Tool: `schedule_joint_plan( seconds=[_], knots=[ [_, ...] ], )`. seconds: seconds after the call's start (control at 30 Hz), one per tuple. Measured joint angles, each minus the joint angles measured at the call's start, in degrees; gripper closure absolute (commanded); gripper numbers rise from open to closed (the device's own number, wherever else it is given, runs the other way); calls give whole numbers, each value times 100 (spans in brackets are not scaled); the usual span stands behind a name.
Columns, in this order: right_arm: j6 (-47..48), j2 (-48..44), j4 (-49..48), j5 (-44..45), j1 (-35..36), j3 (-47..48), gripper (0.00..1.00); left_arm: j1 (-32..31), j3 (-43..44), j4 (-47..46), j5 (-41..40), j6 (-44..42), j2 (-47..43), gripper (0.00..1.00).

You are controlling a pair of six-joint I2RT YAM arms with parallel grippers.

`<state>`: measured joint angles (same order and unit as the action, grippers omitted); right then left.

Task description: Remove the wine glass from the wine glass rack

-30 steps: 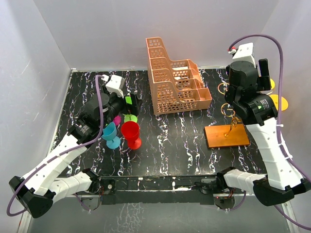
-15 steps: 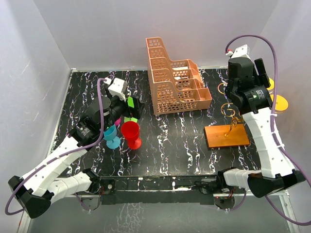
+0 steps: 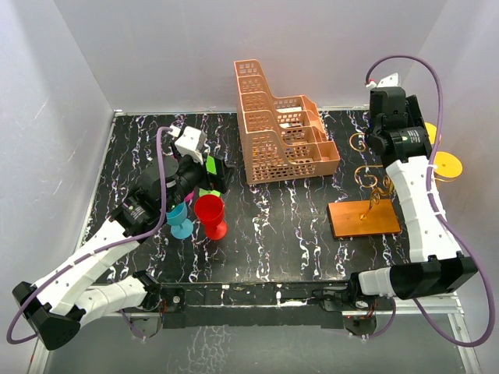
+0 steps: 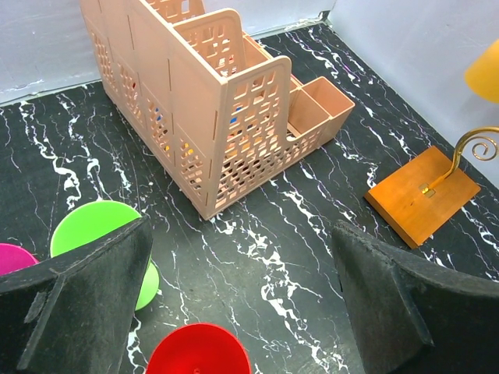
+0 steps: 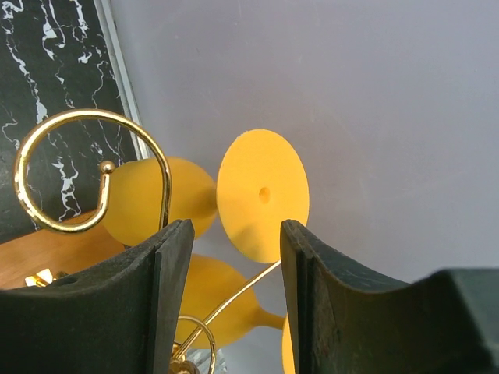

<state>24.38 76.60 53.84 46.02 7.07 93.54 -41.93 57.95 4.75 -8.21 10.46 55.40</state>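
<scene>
The wine glass rack has an orange-brown base (image 3: 363,218) and a gold wire stem (image 3: 373,189) with curled hooks (image 5: 47,167). Yellow wine glasses hang on its far side. One wine glass shows its bowl (image 5: 152,201) and round foot (image 5: 263,195), which is also in the top view (image 3: 447,165). A second yellow glass (image 5: 210,300) hangs lower. My right gripper (image 5: 234,257) is open, its fingers either side of the lower edge of that foot and not clamped on it. My left gripper (image 4: 242,304) is wide open and empty above the red glass (image 4: 199,351).
A peach lattice basket (image 3: 281,132) stands at the back centre. Red (image 3: 210,212), teal (image 3: 179,219) and green (image 3: 209,189) glasses stand on the black marble table at the left, and a magenta one (image 4: 14,257) beside them. The right wall lies just behind the rack.
My right wrist has moved down toward the hanging yellow glasses, and its jaws have narrowed. The left arm has shifted only slightly.
</scene>
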Motion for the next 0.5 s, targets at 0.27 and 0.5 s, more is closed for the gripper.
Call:
schedule_joint_plan(
  seconds=[0.27, 0.5],
  knots=[
    [61, 142, -149, -122, -197, 0, 49, -83, 0, 2, -35, -17, 0, 3],
    [125, 243, -254, -138, -302, 0, 55, -127, 0, 2, -44, -24, 0, 3]
  ],
)
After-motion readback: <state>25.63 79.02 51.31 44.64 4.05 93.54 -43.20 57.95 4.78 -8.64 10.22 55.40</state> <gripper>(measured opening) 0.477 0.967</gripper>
